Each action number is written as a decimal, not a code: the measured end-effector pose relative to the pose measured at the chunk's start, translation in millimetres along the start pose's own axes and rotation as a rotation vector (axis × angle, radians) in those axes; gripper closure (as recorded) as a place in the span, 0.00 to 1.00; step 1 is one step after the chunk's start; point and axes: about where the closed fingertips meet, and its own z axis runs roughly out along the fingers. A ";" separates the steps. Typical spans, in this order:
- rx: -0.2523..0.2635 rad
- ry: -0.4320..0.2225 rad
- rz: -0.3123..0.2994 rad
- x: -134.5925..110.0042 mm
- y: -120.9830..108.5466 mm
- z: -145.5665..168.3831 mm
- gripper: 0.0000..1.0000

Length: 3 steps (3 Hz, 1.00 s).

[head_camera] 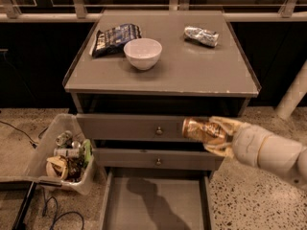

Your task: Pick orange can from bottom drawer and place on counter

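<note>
My gripper [211, 134] is shut on the orange can [200, 130], a shiny orange-gold can held on its side in front of the upper drawer front, right of its knob. The white arm reaches in from the right edge. The bottom drawer [156, 202] is pulled open below, its grey floor bare with the arm's shadow on it. The counter [192, 66] lies above and behind the can.
On the counter stand a white bowl [143, 53], a dark snack bag [114, 38] at the back left and a silver-grey dented can [201, 36] at the back right. A clear bin of trash [64, 157] sits on the floor left of the drawers.
</note>
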 end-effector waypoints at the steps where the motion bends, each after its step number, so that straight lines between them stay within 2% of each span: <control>1: 0.023 -0.110 0.081 -14.6 -54.3 -26.0 1.00; 2: -0.001 -0.164 0.122 -31.8 -83.3 -41.0 1.00; 3: -0.001 -0.165 0.122 -31.8 -83.3 -41.0 1.00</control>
